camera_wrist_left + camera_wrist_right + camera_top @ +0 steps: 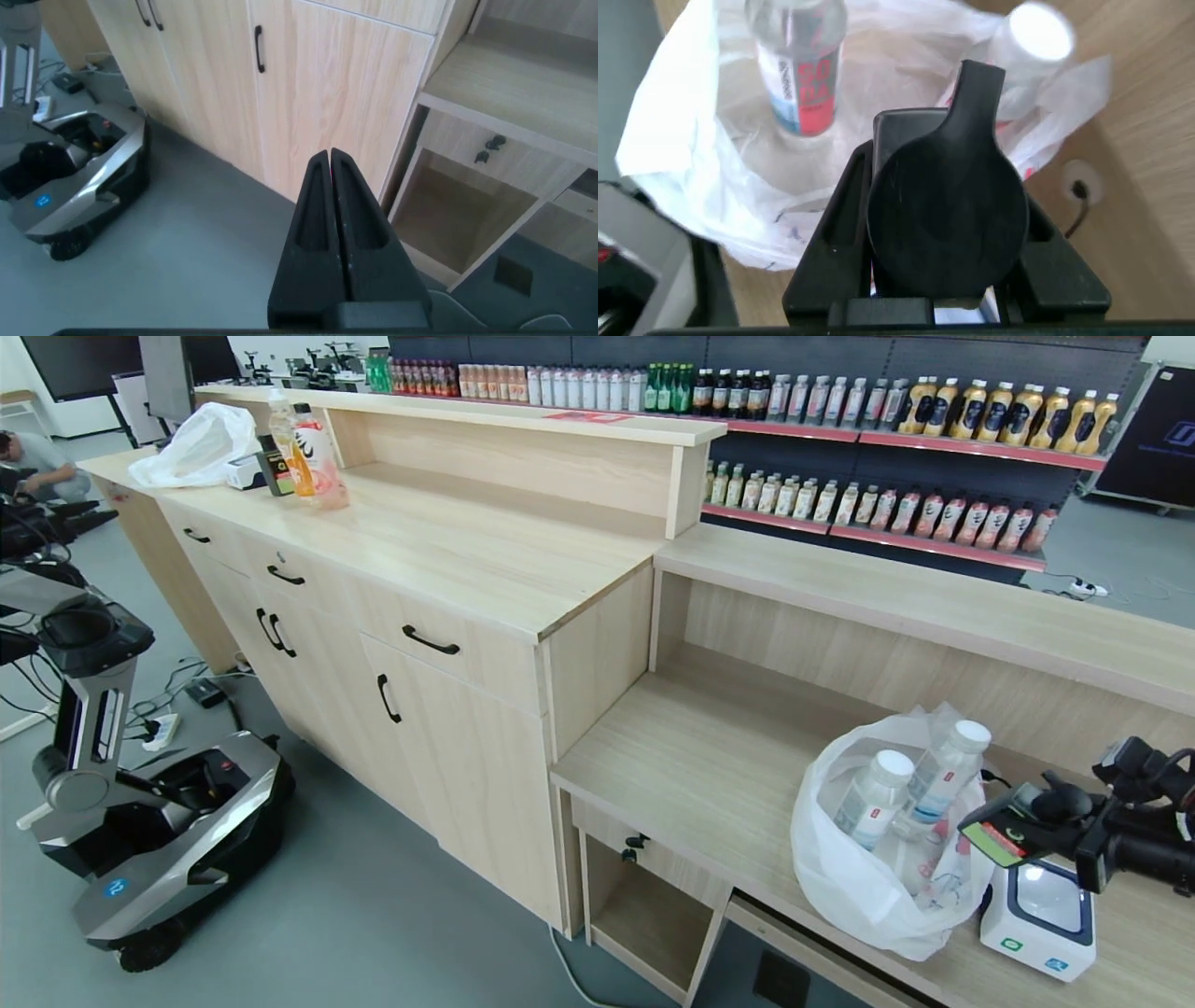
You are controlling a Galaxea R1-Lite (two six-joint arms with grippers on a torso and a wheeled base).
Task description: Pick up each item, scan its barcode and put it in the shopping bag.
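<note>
black item (943, 229) in right hand (948, 177)

Thin white plastic film on shopping bag (868, 896): crinkled, semi-see-thru, slight sheen. Clear smooth plastic on 2 bottles (873, 798) inside, w/ opaque white plastic caps (892, 763). Pale wood-grain laminate on counter (709, 756), smooth & matt; same on cabinet fronts (448, 737), w/ matt black handles (430, 640). Glossy white hard plastic on scanner (1004, 924), shiny window on top. Matt black plastic look on left gripper (331, 159). Smooth grey floor (373, 915), low sheen.
</note>
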